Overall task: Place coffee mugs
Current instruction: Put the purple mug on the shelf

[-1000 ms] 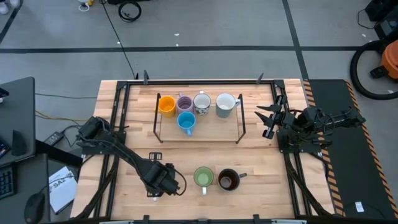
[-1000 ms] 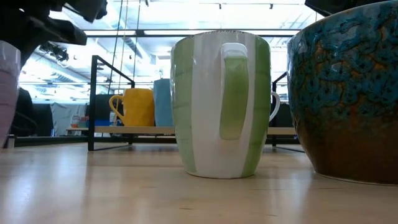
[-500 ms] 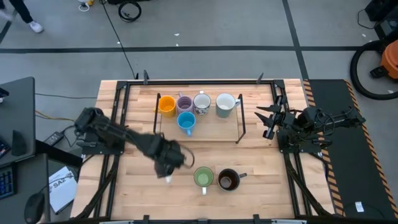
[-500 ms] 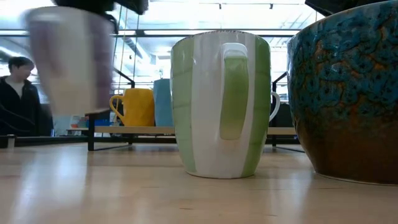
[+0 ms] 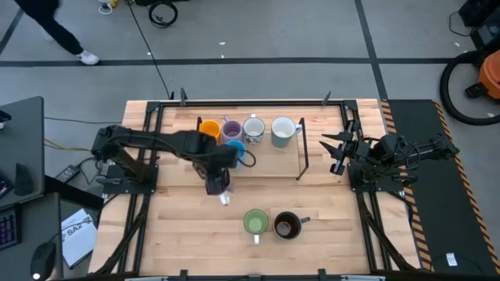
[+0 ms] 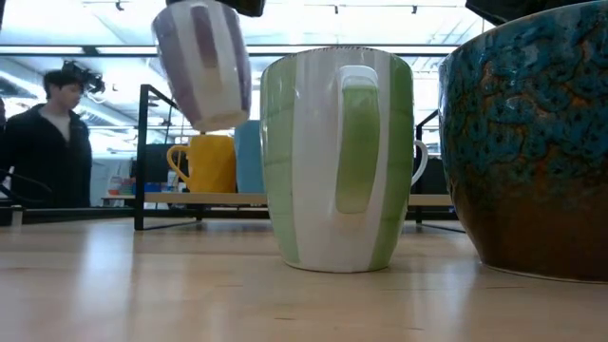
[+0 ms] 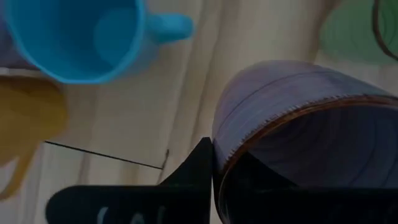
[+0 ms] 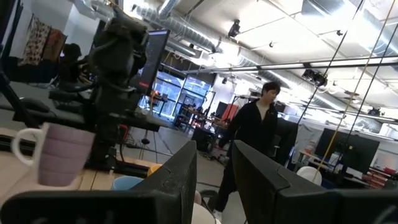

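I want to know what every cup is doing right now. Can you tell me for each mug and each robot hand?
lavender mug: lifted, tilted, off the table
left gripper: shut on the lavender mug's rim
right gripper: open, waiting at the table's right side
green mug: upright on the table
dark mug: upright on the table
blue mug: upright on the rack
orange mug: upright on the rack

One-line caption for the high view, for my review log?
Left gripper carries a lavender ceramic mug beside the black wire rack of mugs; right gripper waits at the table's right.
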Action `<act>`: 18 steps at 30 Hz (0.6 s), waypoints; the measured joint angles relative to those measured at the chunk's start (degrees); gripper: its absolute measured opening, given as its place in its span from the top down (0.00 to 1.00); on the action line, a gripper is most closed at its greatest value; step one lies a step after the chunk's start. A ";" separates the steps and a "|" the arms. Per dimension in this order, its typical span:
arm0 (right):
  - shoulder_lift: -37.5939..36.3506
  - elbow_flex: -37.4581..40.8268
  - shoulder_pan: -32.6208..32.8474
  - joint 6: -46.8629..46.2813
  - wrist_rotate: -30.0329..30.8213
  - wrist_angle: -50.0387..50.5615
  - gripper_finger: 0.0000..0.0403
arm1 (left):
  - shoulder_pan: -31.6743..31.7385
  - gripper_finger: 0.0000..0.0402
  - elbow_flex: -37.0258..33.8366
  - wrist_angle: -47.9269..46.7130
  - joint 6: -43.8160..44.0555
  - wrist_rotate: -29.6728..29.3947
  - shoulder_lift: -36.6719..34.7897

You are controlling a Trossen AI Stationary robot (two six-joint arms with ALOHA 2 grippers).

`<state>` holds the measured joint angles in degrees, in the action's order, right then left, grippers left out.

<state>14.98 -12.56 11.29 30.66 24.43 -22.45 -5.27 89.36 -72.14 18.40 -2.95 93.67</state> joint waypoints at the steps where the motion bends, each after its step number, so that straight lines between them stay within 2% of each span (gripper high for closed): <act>1: 0.00 0.00 0.00 -0.12 0.02 0.07 0.73 | 0.64 0.95 0.36 -0.20 -0.84 0.10 0.00; 6: 0.00 0.00 0.00 -0.73 0.00 0.36 0.73 | 2.67 0.95 0.41 -3.83 -4.73 -0.02 0.57; 18: 0.00 0.00 0.00 -1.12 -0.03 0.29 0.73 | 6.05 0.95 0.41 -3.83 -13.06 0.01 5.79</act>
<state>14.98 -12.56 11.29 29.54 24.39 -22.16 0.78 89.78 -75.96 5.34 -2.94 99.46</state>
